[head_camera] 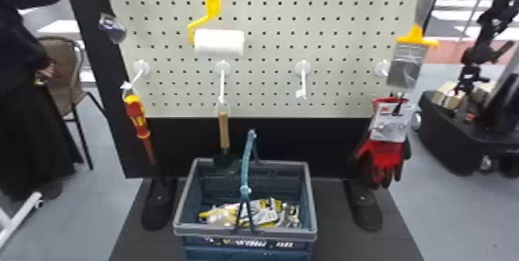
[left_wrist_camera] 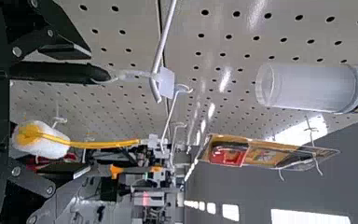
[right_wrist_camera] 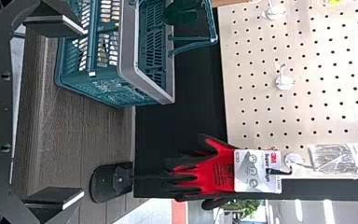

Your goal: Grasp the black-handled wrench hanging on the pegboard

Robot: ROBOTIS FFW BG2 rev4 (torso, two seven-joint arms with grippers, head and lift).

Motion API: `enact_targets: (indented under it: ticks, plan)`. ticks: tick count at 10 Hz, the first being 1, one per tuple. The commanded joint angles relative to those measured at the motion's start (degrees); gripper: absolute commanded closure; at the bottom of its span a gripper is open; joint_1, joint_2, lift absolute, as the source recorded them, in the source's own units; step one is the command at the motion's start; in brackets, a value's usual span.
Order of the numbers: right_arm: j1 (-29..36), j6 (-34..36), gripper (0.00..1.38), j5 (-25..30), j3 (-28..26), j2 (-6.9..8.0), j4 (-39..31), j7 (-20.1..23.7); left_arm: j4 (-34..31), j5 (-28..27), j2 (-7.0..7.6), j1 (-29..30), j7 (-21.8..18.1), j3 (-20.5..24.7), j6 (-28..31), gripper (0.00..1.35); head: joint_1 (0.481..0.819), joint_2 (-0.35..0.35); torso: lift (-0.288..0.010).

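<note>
My left claw (left_wrist_camera: pixel 77 109) stands wide, the black wrench handle (left_wrist_camera: pixel 56 73) between its fingers (left_wrist_camera: pixel 65 46) (close to one); right claw (right_wrist_camera: pixel 81 112) wide also.

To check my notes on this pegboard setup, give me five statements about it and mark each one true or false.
1. A yellow-handled paint roller hangs on the pegboard. True.
2. The basket has its handle folded flat. False: the handle stands upright.
3. The red gloves hang at the right end of the board. True.
4. The red-and-yellow screwdriver lies in the basket. False: it hangs from the leftmost hook.
5. The right gripper has its jaws shut. False: they stand wide open, with nothing between them.
</note>
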Motion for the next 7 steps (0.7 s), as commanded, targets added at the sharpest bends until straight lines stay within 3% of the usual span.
enact_targets:
  ticks: [1,2,7]
  plan:
    - [0.0,0.0,0.10,-0.1,0.0,0.00,0.1,0.0,0.4,0.0,0.00,-0.8,0.0,-0.8,0.7,1.15,0.549,0.000,-0.100]
    - [0.0,0.0,0.10,-0.1,0.0,-0.09,0.1,0.0,0.4,-1.1,0.00,-0.8,0.0,-0.9,1.1,1.22,0.549,0.000,-0.100]
    - [0.0,0.1,0.10,-0.1,0.0,-0.09,0.1,0.0,0.9,-0.3,0.18,-0.6,0.0,-2.2,0.7,1.22,0.549,0.000,-0.100]
